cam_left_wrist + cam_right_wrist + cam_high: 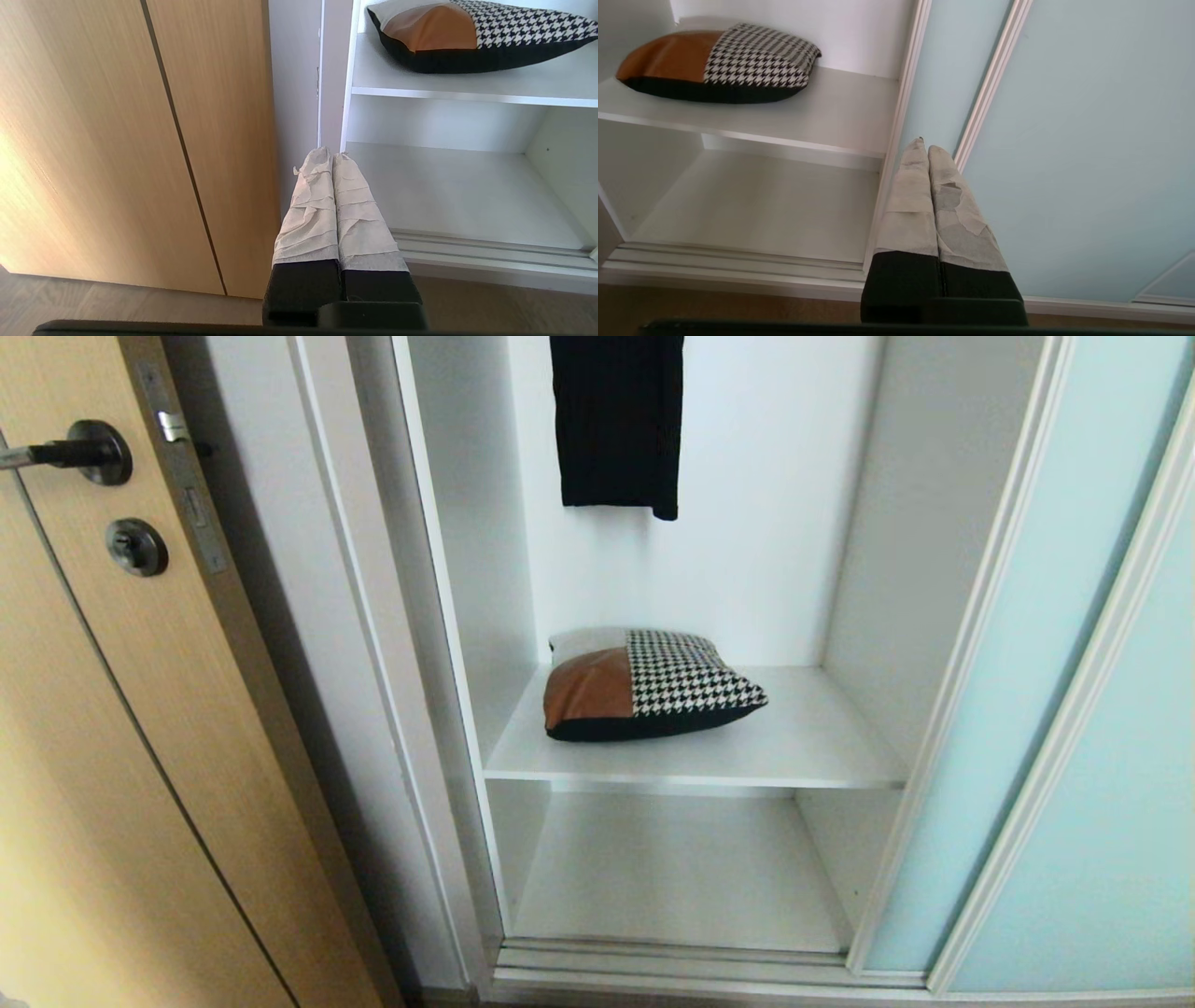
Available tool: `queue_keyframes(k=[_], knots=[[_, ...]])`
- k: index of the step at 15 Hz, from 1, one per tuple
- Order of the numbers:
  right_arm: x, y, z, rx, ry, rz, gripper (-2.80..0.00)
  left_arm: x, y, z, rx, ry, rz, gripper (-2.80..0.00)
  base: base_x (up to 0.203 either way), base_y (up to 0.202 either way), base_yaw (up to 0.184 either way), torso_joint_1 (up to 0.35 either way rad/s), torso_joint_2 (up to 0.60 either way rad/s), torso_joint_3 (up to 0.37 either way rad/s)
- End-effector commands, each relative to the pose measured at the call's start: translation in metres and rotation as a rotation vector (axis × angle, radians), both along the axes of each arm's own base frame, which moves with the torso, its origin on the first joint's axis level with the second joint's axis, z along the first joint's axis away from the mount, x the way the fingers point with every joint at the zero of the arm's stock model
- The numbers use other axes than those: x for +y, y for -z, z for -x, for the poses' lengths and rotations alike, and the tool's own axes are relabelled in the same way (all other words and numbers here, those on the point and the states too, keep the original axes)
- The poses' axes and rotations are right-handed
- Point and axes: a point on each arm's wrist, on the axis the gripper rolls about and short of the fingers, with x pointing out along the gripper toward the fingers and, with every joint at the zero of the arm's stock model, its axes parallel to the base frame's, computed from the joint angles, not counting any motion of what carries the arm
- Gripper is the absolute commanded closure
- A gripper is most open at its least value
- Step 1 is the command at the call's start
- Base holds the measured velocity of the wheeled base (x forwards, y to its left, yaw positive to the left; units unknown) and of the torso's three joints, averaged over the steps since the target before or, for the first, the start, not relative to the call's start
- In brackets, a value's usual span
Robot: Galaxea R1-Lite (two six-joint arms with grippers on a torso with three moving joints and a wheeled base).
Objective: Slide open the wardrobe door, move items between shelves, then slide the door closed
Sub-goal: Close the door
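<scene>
The frosted aqua sliding wardrobe door point(1018, 644) stands slid to the right, leaving the wardrobe open. A patchwork cushion point(644, 686) of brown leather, houndstooth and grey, black underneath, lies on the upper white shelf point(812, 737). The lower shelf point(672, 868) is bare. Neither arm shows in the head view. My left gripper point(331, 153) is shut and empty, low before the wardrobe's left post point(348, 70), below the cushion point(472, 35). My right gripper point(926, 145) is shut and empty, low by the sliding door's frame edge point(901, 107), with the cushion point(719, 63) up to its side.
A light wood hinged door point(112, 728) with a dark lever handle point(79, 450) stands left of the wardrobe. A black garment point(616, 425) hangs above the cushion. A second aqua panel point(1120, 784) lies further right. The floor track point(691, 966) runs along the wardrobe's base.
</scene>
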Motion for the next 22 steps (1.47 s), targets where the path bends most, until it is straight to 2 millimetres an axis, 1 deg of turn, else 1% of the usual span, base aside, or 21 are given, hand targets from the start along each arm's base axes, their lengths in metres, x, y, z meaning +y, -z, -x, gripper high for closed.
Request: queue_keyframes(k=[1,4,7,9,11,12,13,15,17,18,19,22], knots=[[0.0,-0.019,-0.017,0.029,0.017,0.003,0.0,0.0,0.0,0.0,0.002,-0.001,0.0,0.0,0.0,0.0,0.0,0.0,0.0,0.0],[0.0,-0.04,-0.04,0.055,0.092,0.014,0.0,0.0,0.0,0.0,0.002,-0.001,0.0,0.0,0.0,0.0,0.0,0.0,0.0,0.0],[-0.002,-0.05,-0.071,0.12,0.189,0.022,0.0,0.0,0.0,0.0,0.002,-0.001,0.0,0.0,0.0,0.0,0.0,0.0,0.0,0.0],[-0.004,-0.053,-0.095,0.161,0.253,0.026,0.0,0.0,0.0,0.0,0.002,-0.001,0.0,0.0,0.0,0.0,0.0,0.0,0.0,0.0],[-0.009,-0.056,-0.126,0.193,0.311,0.027,0.0,0.0,0.0,0.0,0.002,-0.001,0.0,0.0,0.0,0.0,0.0,0.0,0.0,0.0],[-0.013,-0.058,-0.141,0.2,0.345,0.026,0.0,0.0,0.0,0.0,0.002,-0.001,0.0,0.0,0.0,0.0,0.0,0.0,0.0,0.0],[-0.021,-0.06,-0.156,0.204,0.403,0.023,0.0,0.0,0.0,0.0,0.002,-0.001,0.0,0.0,0.0,0.0,0.0,0.0,0.0,0.0],[-0.038,-0.064,-0.178,0.201,0.498,0.018,0.0,0.0,0.0,0.0,0.002,-0.001,0.0,0.0,0.0,0.0,0.0,0.0,0.0,0.0],[-0.058,-0.068,-0.185,0.206,0.571,0.029,0.0,0.0,0.0,0.0,0.002,-0.001,0.0,0.0,0.0,0.0,0.0,0.0,0.0,0.0],[-0.066,-0.071,-0.187,0.205,0.551,0.029,0.0,0.0,0.0,0.0,0.002,-0.001,0.0,0.0,0.0,0.0,0.0,0.0,0.0,0.0],[-0.074,-0.073,-0.191,0.207,0.504,0.026,0.0,0.0,0.0,0.0,0.002,-0.001,0.0,0.0,0.0,0.0,0.0,0.0,0.0,0.0],[-0.088,-0.072,-0.203,0.21,0.348,0.009,0.0,0.0,0.0,0.0,0.002,-0.001,0.0,0.0,0.0,0.0,0.0,0.0,0.0,0.0]])
